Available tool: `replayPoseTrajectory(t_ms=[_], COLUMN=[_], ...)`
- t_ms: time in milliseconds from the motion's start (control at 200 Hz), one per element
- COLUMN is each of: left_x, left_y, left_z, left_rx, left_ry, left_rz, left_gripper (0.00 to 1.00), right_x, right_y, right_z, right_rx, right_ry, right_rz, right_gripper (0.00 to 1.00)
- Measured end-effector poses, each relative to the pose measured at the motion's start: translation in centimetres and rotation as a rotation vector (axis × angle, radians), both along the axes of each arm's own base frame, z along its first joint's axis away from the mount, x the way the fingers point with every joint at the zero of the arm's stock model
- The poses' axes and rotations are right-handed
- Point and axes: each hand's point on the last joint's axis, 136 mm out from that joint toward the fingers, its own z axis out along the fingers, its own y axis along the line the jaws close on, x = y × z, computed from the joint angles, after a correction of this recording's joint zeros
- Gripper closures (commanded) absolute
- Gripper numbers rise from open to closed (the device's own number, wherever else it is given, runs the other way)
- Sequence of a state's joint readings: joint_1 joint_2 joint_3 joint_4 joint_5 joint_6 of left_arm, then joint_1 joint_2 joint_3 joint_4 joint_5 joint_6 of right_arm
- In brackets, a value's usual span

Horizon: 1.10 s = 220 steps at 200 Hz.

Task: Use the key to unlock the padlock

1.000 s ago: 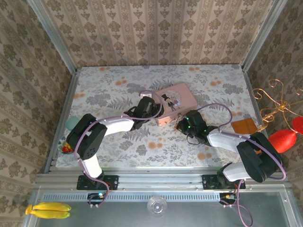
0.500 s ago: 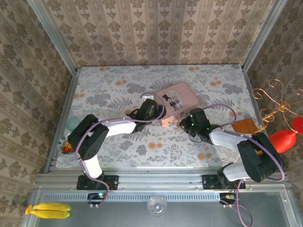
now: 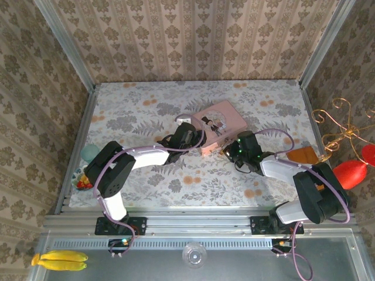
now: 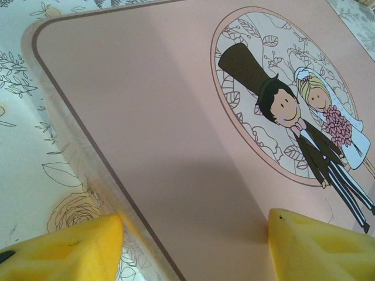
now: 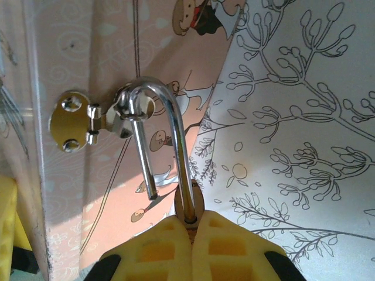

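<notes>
The pink box (image 3: pixel 220 120) lies flat around the middle of the flower-patterned surface (image 3: pixel 135 111), a little toward the far edge and turned at an angle, with a cartoon bride and groom on its lid. The padlock (image 5: pixel 188 202) hangs at the box's near side, the side facing the right arm. Its silvery shackle (image 5: pixel 176 126) is hooked through the ring of a small brass hasp (image 5: pixel 67 123) screwed to the pink wall. In the right wrist view one leg of the shackle runs down into the tiny brass body. The other, shorter leg ends bare beside it, outside the body. The right hand (image 5: pixel 192 231) is clenched on that brass body, its two yellow fingers (image 5: pixel 234 252) pressed together around it so that only the top of the body shows above them. From above, the right hand (image 3: pixel 233 150) sits just beside the near right side of the box. The left hand (image 3: pixel 188 136) is at the box's near left corner. In the left wrist view it is released, its yellow fingertips (image 4: pixel 64 246) spread wide, one over the surface just off the lid's edge and the other over the lid, and whether either touches the box cannot be told. A brown-orange square (image 3: pixel 303 156) lies near the right edge of the surface, well apart from the box.
</notes>
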<state>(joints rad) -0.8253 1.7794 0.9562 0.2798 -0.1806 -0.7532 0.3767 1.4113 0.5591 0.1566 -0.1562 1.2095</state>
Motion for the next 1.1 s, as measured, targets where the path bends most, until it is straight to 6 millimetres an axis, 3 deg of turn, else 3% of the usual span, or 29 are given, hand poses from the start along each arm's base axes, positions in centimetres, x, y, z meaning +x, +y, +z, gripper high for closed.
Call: replayPoseTrajectory(t_ms=[565, 790, 1100], left_x=[-0.1, 0.0, 0.0], left_y=[-0.3, -0.4, -0.4], left_z=[-0.1, -0.1, -0.1], left_rx=[-0.012, -0.011, -0.009], left_ry=[0.001, 0.001, -0.002], left_rz=[0.004, 0.005, 0.008], left_gripper=[0.34, 0.34, 0.34], right_x=[1.0, 3.0, 3.2], right_y=[-0.1, -2.2, -3.5], right_z=[0.4, 1.3, 0.5], right_rx=[0.098, 0.083, 0.052], right_ry=[0.034, -0.002, 0.014], right_rz=[-0.110, -0.229, -0.263], right_gripper=[1.00, 1.00, 1.00])
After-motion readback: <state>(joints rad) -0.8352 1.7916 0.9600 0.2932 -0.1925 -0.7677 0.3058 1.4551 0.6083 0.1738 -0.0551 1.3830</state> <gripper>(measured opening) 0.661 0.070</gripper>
